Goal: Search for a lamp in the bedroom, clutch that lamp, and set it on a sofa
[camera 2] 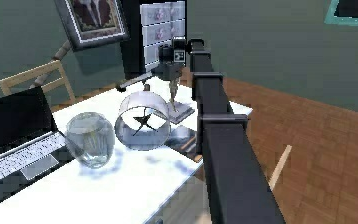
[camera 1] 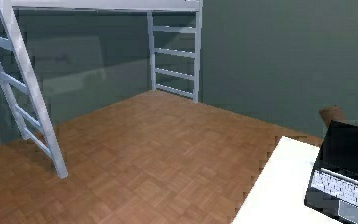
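Note:
On the white table point(camera 2: 137, 190) in the arm side view stands a grey lamp-like thing point(camera 2: 147, 120) with a curved hood, and by it a thin stem on a flat base. The dark arm bar point(camera 2: 222, 130) rises from the bottom edge over the table's right side. At its far end are the two white marked squares, and left of them the gripper point(camera 2: 139, 79) with its thin fingers above the curved hood. The table and its things lie behind the gripper, so I cannot tell whether it holds anything.
A clear glass bowl point(camera 2: 89, 140) and a black laptop point(camera 2: 22, 135) sit left of the grey thing, with a wooden chair point(camera 2: 37, 78) and framed pictures point(camera 2: 92, 20) behind. The forward view has a white loft bed's ladders point(camera 1: 175, 55), wooden floor point(camera 1: 157, 150), and the table corner point(camera 1: 277, 190) with the laptop point(camera 1: 344, 165).

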You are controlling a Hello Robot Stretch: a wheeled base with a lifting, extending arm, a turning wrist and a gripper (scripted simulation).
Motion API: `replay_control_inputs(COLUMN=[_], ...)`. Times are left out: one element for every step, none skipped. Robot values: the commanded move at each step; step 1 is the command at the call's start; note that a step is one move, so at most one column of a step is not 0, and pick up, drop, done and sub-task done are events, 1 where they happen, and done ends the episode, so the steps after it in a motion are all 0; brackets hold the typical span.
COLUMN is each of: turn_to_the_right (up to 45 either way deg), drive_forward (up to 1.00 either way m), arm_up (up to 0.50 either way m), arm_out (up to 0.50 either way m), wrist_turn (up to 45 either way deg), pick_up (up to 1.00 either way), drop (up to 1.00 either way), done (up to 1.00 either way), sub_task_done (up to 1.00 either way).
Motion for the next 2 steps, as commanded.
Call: replay_control_inputs(turn_to_the_right=[0.0,0.0], drive_forward=[0.00,0.00], arm_up=[0.00,-0.10], arm_out=[0.00,0.00], wrist_turn=[15.0,0.0], pick_up=[0.00,0.00], drop=[0.00,0.00], done=[0.00,0.00], sub_task_done=[0.00,0.00])
